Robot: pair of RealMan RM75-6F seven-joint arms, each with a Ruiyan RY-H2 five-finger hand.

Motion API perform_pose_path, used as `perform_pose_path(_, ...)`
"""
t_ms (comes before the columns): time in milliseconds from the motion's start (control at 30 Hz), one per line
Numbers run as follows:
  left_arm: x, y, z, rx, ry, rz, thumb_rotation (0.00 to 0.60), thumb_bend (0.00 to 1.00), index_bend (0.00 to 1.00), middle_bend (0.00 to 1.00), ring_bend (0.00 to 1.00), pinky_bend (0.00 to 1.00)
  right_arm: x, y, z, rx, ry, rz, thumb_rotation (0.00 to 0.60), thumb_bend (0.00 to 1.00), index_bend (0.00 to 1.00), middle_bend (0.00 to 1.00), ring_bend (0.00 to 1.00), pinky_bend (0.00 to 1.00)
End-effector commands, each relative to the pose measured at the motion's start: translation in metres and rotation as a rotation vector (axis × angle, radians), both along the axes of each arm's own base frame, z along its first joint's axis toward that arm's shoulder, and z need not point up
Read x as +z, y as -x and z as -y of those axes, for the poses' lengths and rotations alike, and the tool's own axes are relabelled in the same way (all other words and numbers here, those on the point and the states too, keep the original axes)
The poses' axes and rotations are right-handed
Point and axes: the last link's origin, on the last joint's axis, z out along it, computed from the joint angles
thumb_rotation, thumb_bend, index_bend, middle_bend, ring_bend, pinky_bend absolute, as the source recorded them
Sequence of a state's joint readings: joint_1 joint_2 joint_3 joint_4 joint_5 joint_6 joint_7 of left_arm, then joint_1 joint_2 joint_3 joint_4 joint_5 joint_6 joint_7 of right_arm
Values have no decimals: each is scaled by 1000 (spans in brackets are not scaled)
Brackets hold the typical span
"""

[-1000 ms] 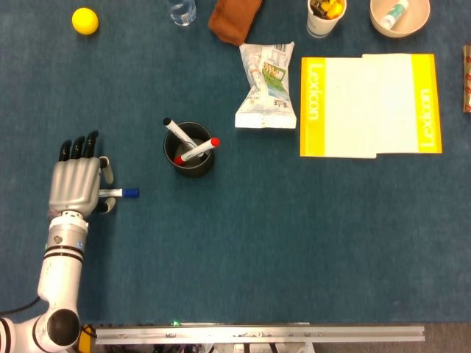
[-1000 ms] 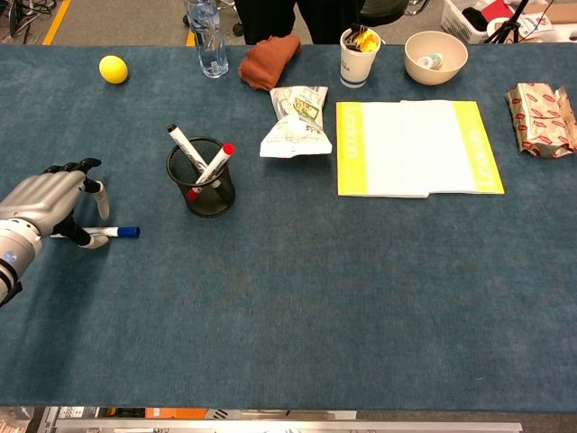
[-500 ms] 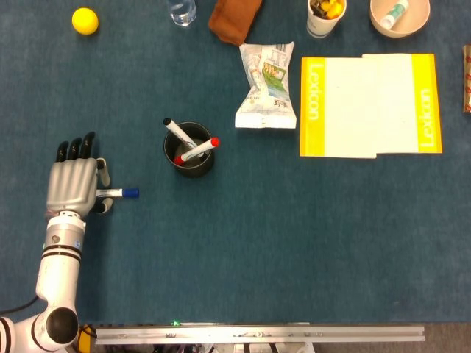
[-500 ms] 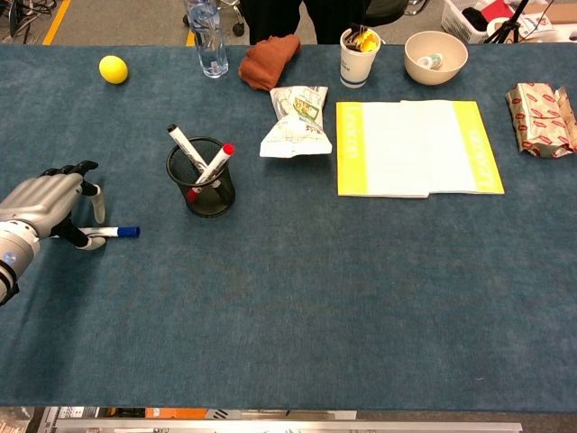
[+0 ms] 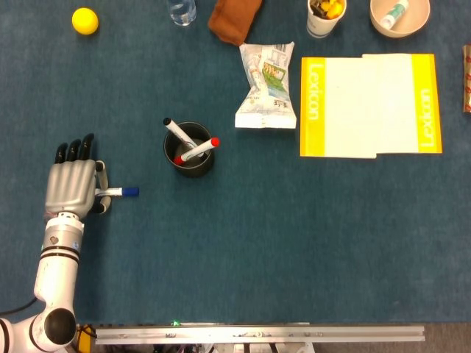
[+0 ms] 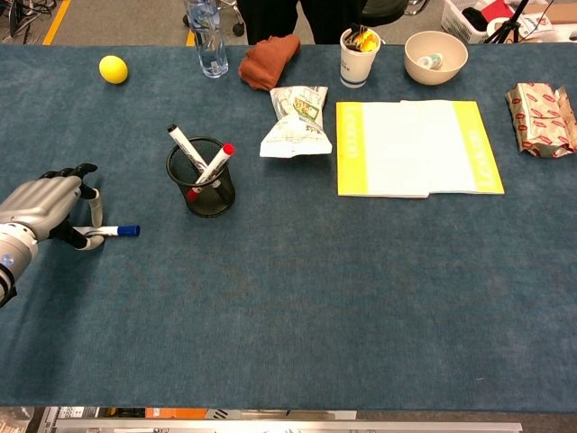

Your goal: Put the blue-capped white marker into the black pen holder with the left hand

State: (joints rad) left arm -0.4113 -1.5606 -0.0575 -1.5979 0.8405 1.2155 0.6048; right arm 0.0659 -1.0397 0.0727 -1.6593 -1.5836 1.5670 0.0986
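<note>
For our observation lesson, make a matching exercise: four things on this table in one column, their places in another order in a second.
1. round yellow ball
2. red-capped white marker
3. blue-capped white marker
4. yellow-edged Lexicon pad

A. lying at the left hand's fingers
B. standing in the black pen holder
C. far left corner
D. right of the snack packet

Pairs: 1-C, 2-B, 3-A, 4-D
</note>
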Motion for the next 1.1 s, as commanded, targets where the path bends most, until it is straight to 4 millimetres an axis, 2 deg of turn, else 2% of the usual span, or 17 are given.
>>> perform_pose_path(33,0,0,0,0,1,-1,600,238,593,0,0,0,0,0,0,-1,0,-1,600,130,358,379,299,427)
perform_pose_path(400,0,3,-1,10,7,-11,600,238,561,0,0,0,-1,1,0,-6,-4,-3,600,130,358,379,300,427)
perform_pose_path(667,1,0,-2,3,-26,7,600,283,635,0,0,0,-1,1,0,-6,-4,-4,600,130,358,379,300,427)
perform_pose_path(1100,7,-11,4,-30,-38,22,600,285,639,0,0,0,0,0,0,-3,-2,-1,600,130,359,379,300,427)
